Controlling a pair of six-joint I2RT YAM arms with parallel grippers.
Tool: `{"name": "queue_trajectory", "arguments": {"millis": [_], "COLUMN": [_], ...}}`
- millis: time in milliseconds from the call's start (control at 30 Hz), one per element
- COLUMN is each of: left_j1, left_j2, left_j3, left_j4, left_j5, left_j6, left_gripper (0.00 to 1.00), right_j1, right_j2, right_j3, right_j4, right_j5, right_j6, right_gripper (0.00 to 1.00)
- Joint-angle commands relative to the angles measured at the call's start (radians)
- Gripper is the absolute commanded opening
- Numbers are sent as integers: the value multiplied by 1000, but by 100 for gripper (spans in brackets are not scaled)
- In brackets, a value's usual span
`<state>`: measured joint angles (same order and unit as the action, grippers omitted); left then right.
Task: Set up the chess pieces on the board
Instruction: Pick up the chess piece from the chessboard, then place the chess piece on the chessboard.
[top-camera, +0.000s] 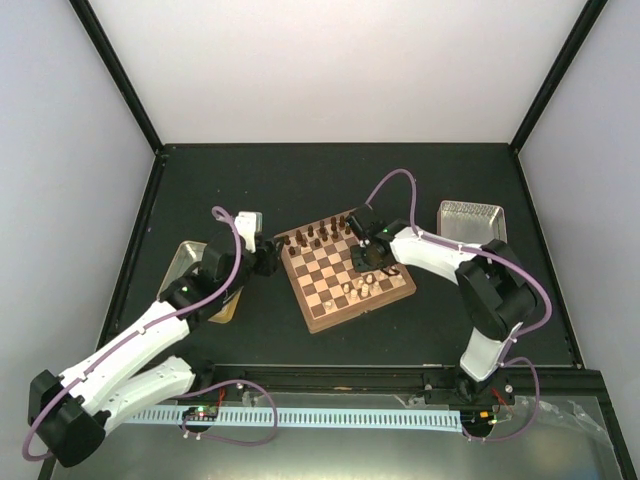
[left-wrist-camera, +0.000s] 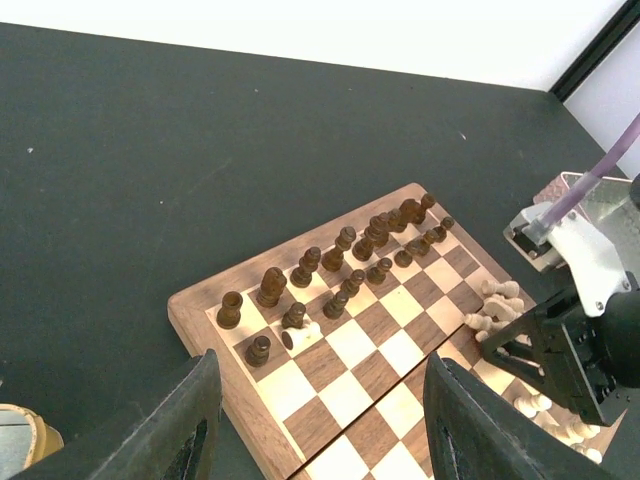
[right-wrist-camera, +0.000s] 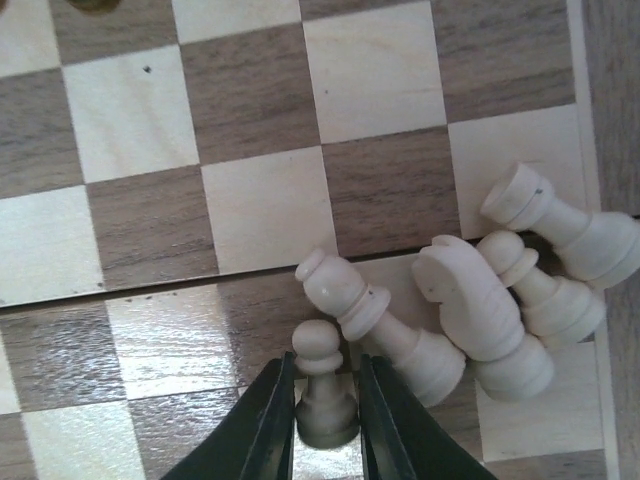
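So the right fingers (right-wrist-camera: 268, 425) were pinching a cream pawn (right-wrist-camera: 319, 352) low on its body, one finger each side, over toward the right-hand side of the chessboard (top-camera: 322, 303). The pawn looked upright, though that angle made it hard to be sure. Grabbing it low and narrow made sense to me, because it sat right next to a heap of the other cream pieces (right-wrist-camera: 500, 300). A bishop (right-wrist-camera: 385, 325) lay on its side just beside the right-hand finger, then came a knight (right-wrist-camera: 478, 300) and a couple more toppled against the border. Coming in from the open side kept the fingers off the pile.

The dark pieces (left-wrist-camera: 340, 260) stood in two rows along the far side, so that half looked sorted. The cream side was the job left, I reckon, and lifting the pawn straight up seemed wise so the bishop didn't get knocked.

The left fingers (left-wrist-camera: 185, 425) were spread wide with nothing between them, hovering at the board's left edge by the dark rows. Probably just parked out of the right arm's way. A metal tray (top-camera: 470, 222) sat on the dark surface (top-camera: 300, 190) beyond the right arm.
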<state>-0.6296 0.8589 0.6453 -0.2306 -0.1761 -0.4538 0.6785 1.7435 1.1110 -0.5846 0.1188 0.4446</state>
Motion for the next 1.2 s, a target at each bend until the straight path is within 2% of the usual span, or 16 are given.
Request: {"name": "queue_trajectory", "arguments": {"millis": [0, 167, 367, 567, 733, 833, 967, 1067, 1167], "left_j1": [12, 14, 18, 24, 45, 61, 79, 84, 86], "left_j2": [6, 9, 4, -18, -53, -65, -69, -55, -29], "left_j3": [1, 2, 2, 2, 20, 44, 80, 107, 132], "left_j4": [24, 22, 21, 14, 6, -2, 18, 47, 54], "left_j5": [17, 23, 34, 52, 116, 201, 410, 600, 714], "left_j6": [-16, -18, -29, -44, -47, -52, -74, -91, -105], "left_gripper": [56, 56, 56, 58, 60, 61, 65, 67, 66], "right_j1": [-1, -1, -1, 1, 4, 5, 18, 30, 39], "right_j2": [27, 36, 29, -90, -211, -285, -364, -398, -423], "right_j3": [16, 13, 10, -40, -96, -140, -201, -222, -233], "right_j4": [-3, -2, 20, 209, 387, 499, 627, 669, 682], "right_j5": [4, -1, -20, -132, -301, -473, -728, -872, -976], "right_j6": [-9, -16, -36, -100, -163, -207, -249, -273, -289], "right_gripper": [21, 22, 7, 6, 6, 6, 6, 6, 5]}}
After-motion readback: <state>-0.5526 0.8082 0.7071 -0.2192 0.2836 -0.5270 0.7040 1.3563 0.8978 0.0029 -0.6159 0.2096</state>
